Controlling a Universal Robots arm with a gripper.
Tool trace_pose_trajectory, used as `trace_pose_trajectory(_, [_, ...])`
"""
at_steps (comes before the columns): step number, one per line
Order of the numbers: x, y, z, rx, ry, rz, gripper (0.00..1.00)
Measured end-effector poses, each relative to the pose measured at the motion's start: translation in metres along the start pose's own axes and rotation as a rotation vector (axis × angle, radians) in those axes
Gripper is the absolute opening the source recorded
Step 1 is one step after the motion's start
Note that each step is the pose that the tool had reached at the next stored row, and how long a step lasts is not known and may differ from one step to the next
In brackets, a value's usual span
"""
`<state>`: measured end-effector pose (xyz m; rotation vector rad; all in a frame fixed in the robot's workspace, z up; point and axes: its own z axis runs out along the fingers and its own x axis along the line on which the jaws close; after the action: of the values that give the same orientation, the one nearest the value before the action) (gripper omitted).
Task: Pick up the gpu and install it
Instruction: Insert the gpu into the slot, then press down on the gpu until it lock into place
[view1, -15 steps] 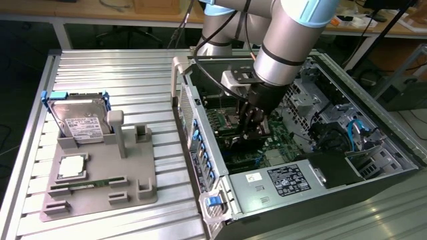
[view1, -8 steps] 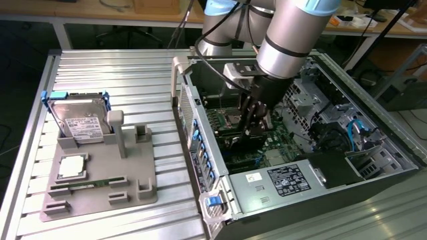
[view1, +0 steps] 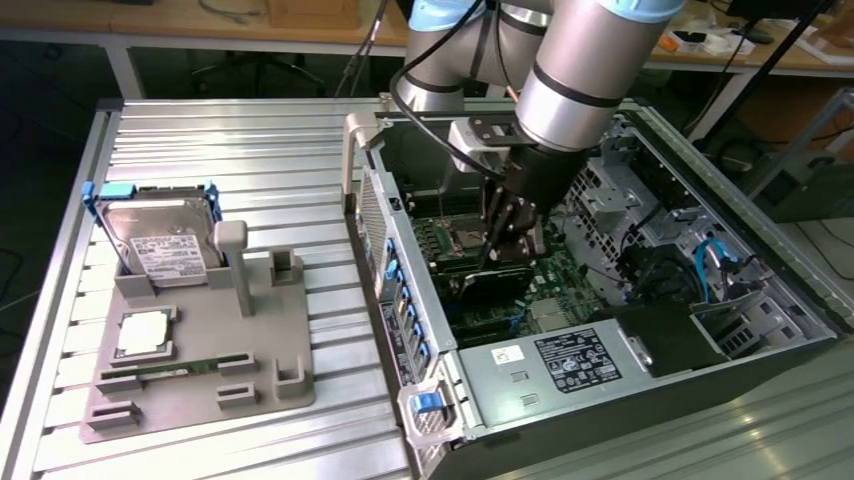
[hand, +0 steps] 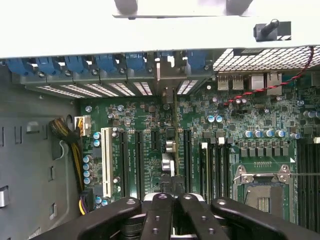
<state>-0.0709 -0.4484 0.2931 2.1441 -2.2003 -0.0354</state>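
My gripper (view1: 514, 238) reaches down into the open computer case (view1: 441, 400), over the motherboard's (hand: 235, 120) expansion slots. The wrist view shows its black fingers (hand: 160, 210) pressed together, shut. Straight below the fingertips the gpu (hand: 170, 145) stands on edge in a slot, seen as a thin dark line. That line runs to its pale bracket (hand: 165, 75) at the case's rear wall. I cannot tell whether the fingertips pinch the card's top edge or just rest over it.
On the exterior view's left, a grey holder (view1: 200, 390) carries a hard drive in a blue frame (view1: 160, 235), a processor chip (view1: 143, 333) and a green memory stick (view1: 174, 368). A processor socket (hand: 262, 187), free slots (hand: 122, 160) and yellow cables (hand: 67, 132) surround the card.
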Motion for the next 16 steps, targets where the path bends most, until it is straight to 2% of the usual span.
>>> trace_pose_trajectory(16, [0.0,0.0,0.0,0.0,0.0001,0.0,0.11])
